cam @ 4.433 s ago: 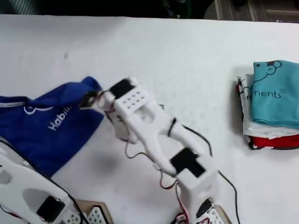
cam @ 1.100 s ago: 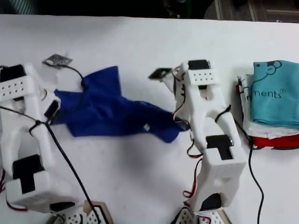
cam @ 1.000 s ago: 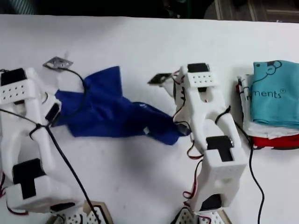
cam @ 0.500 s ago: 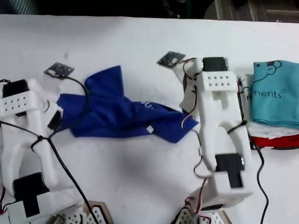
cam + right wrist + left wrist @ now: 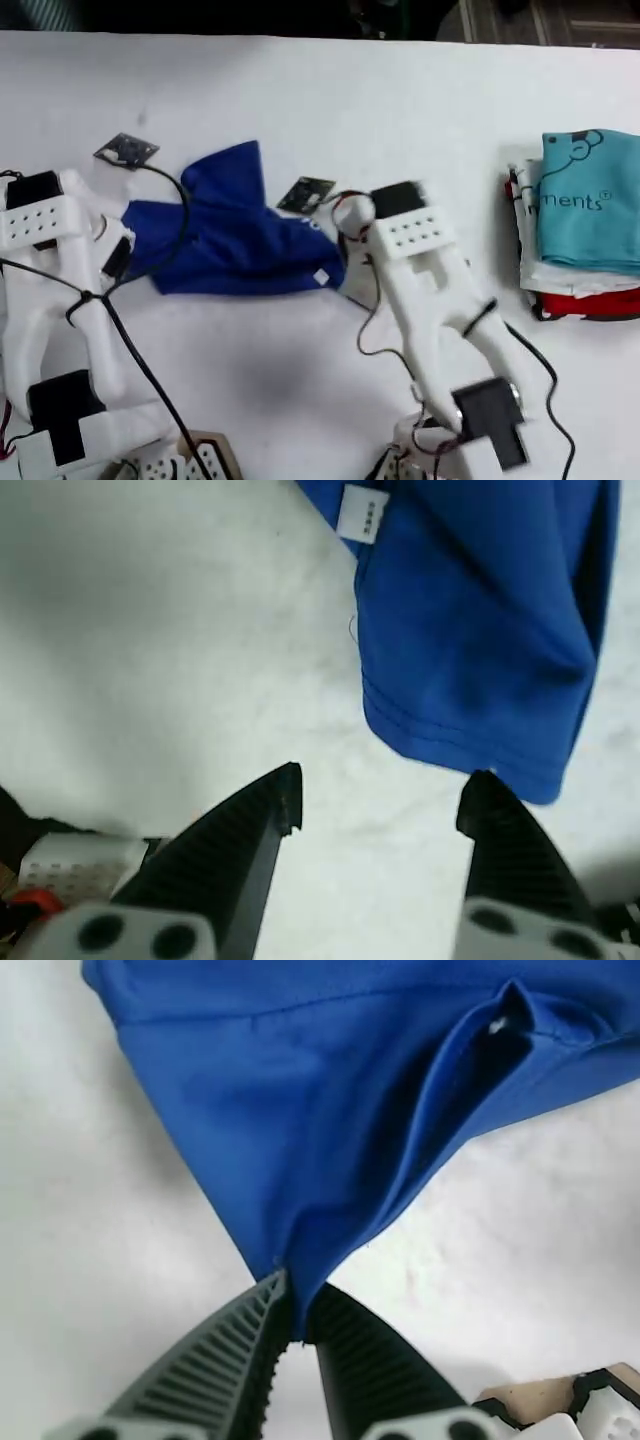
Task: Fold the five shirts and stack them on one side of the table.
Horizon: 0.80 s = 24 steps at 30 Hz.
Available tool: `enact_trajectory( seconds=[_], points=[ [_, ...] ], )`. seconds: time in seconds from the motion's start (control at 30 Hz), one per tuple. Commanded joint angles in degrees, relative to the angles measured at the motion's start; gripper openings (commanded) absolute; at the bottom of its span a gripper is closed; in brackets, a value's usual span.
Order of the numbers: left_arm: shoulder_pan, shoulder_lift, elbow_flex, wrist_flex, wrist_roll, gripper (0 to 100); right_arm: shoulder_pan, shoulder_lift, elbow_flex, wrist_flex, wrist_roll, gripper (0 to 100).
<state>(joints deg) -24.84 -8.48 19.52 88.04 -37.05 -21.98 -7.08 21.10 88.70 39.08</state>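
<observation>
A blue shirt (image 5: 235, 245) lies crumpled on the white table (image 5: 330, 100), left of the middle. My left gripper (image 5: 118, 262) is shut on the shirt's left corner; in the left wrist view the left gripper (image 5: 295, 1310) pinches a peak of the blue shirt (image 5: 330, 1110). The right arm (image 5: 410, 240) stands over the shirt's right end. My right gripper (image 5: 385, 780) is open just off the hem of the blue shirt (image 5: 480, 620), whose white label (image 5: 362, 512) shows. A stack of folded shirts (image 5: 585, 225), teal on top, sits at the table's right side.
The far strip of the table, up to its edge against the dark room, is bare white surface. Cables (image 5: 140, 350) trail from the left arm over the near part of the table. The tan pieces at the front edge are part of the arm bases.
The right arm has swung left, away from the stack, to the shirt's right end. That end is now hidden under it. The left arm has barely moved.
</observation>
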Motion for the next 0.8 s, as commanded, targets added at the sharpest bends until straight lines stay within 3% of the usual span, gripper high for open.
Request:
enact_trajectory(
  seconds=[0.0, 0.4, 0.63, 0.77],
  points=[
    [-0.66, -2.42, -0.26, -0.35, 0.18, 2, -1.27, 6.02, 0.18, -4.09, -1.14, 25.7],
    [-0.75, -2.42, -0.18, -0.35, 0.18, 2, -0.84, 28.53, -14.15, -6.20, -9.32, 30.3],
    [-0.75, -2.68, -0.18, 0.00, 0.18, 2, -0.84, 34.51, -16.70, -6.29, -9.05, 30.5],
    [-0.75, -2.68, -0.18, 0.00, 0.18, 2, -0.31, 35.30, -16.70, -6.37, -9.05, 18.5]
  ],
)
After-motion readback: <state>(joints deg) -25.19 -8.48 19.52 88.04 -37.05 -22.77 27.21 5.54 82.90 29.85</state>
